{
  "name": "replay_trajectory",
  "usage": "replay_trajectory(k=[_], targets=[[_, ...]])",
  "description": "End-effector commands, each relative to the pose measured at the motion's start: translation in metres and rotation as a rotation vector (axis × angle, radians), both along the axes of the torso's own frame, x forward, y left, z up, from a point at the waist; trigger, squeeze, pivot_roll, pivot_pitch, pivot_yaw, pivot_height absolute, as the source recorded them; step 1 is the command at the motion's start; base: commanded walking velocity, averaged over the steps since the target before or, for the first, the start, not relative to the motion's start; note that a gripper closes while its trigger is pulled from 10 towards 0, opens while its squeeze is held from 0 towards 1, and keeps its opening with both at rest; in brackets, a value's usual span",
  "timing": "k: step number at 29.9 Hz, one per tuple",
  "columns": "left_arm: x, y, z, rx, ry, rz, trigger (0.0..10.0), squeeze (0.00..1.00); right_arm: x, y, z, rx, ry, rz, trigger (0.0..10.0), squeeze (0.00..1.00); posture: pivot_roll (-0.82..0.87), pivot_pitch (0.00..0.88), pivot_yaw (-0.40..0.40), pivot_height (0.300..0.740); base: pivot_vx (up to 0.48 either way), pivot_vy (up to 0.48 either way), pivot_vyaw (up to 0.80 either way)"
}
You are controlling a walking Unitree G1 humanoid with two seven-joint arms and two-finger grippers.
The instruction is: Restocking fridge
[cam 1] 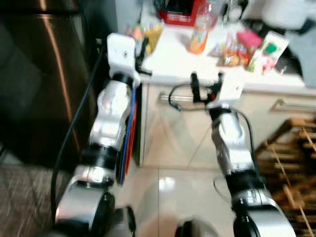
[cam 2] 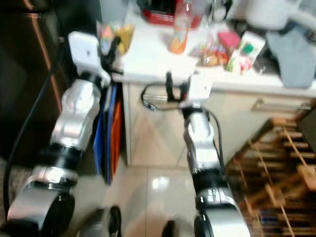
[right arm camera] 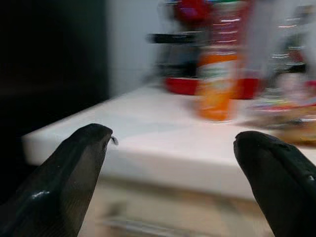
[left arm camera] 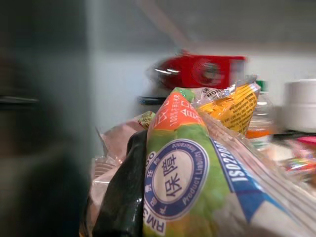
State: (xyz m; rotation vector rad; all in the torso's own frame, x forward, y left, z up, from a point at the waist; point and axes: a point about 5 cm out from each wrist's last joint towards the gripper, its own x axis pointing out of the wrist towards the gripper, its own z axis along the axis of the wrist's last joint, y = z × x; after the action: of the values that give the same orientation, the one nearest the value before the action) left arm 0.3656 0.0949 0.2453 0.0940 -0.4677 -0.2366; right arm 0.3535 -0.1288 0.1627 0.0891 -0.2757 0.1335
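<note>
A white counter (cam 1: 173, 59) carries groceries: an orange drink bottle (cam 1: 200, 34), small snack packets (cam 1: 232, 52) and a green-and-white carton (cam 1: 266, 49). At the counter's left corner my left gripper (cam 1: 141, 53) is shut on a printed green, orange and yellow snack packet (left arm camera: 197, 163), which lies against one black finger (left arm camera: 123, 197). My right gripper (cam 1: 206, 81) stands open just in front of the counter's front edge, with nothing between its fingers (right arm camera: 74, 173). The bottle (right arm camera: 217, 84) stands beyond it on the counter. The dark steel fridge (cam 1: 44, 74) stands at the left, its door shut.
A red appliance (cam 1: 180, 12) sits at the back of the counter. Blue and orange flat boards (cam 1: 129, 138) stand between the fridge and the cabinet. A wooden rack (cam 1: 291, 163) fills the floor at the right, below a drawer handle (cam 1: 296, 105). Pale tiles (cam 1: 173, 187) lie ahead.
</note>
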Motion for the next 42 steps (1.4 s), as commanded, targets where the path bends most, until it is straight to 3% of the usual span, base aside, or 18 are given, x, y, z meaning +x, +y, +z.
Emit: replay_trajectory(k=[1, 10, 16, 27, 33, 37, 42], targets=[[-0.002, 0.003, 0.007, -0.004, -0.038, 0.007, 10.0, 0.00, 0.000, 0.004, -0.002, -0.002, 0.004, 0.013, 10.0, 0.00, -0.02, 0.000, -0.025, 0.740, -0.337, 0.000, 0.00], [0.000, -0.005, 0.005, 0.010, -0.030, -0.017, 10.0, 0.00, -0.002, 0.002, -0.005, -0.004, 0.009, 0.001, 10.0, 0.00, -0.04, 0.000, -0.008, 0.740, -0.327, 0.000, 0.00], [-0.003, -0.007, -0.015, 0.031, 0.042, -0.035, 10.0, 0.00, -0.004, 0.002, -0.011, -0.010, 0.023, 0.003, 10.0, 0.00, -0.03, 0.000, -0.008, 0.740, 0.000, 0.000, 0.00], [-0.015, -0.016, -0.049, 0.043, 0.133, -0.095, 10.0, 0.00, -0.007, -0.001, -0.025, -0.002, 0.088, 0.001, 10.0, 0.00, -0.02, 0.000, -0.011, 0.740, 0.000, -0.465, 0.00], [-0.017, -0.009, -0.077, 0.005, 0.260, -0.072, 10.0, 0.00, -0.013, -0.001, -0.036, -0.010, 0.123, 0.005, 10.0, 0.00, -0.03, 0.000, -0.010, 0.740, 0.000, -0.456, 0.00], [-0.017, -0.008, -0.084, 0.005, 0.293, -0.059, 10.0, 0.00, -0.015, -0.001, -0.038, -0.014, 0.130, 0.006, 10.0, 0.00, -0.03, 0.000, -0.012, 0.740, 0.000, -0.457, 0.00], [-0.012, 0.004, -0.104, 0.020, 0.392, 0.031, 10.0, 0.00, -0.017, -0.005, -0.044, -0.030, 0.150, 0.008, 10.0, 0.00, -0.04, 0.000, -0.011, 0.740, 0.052, -0.425, 0.00]])
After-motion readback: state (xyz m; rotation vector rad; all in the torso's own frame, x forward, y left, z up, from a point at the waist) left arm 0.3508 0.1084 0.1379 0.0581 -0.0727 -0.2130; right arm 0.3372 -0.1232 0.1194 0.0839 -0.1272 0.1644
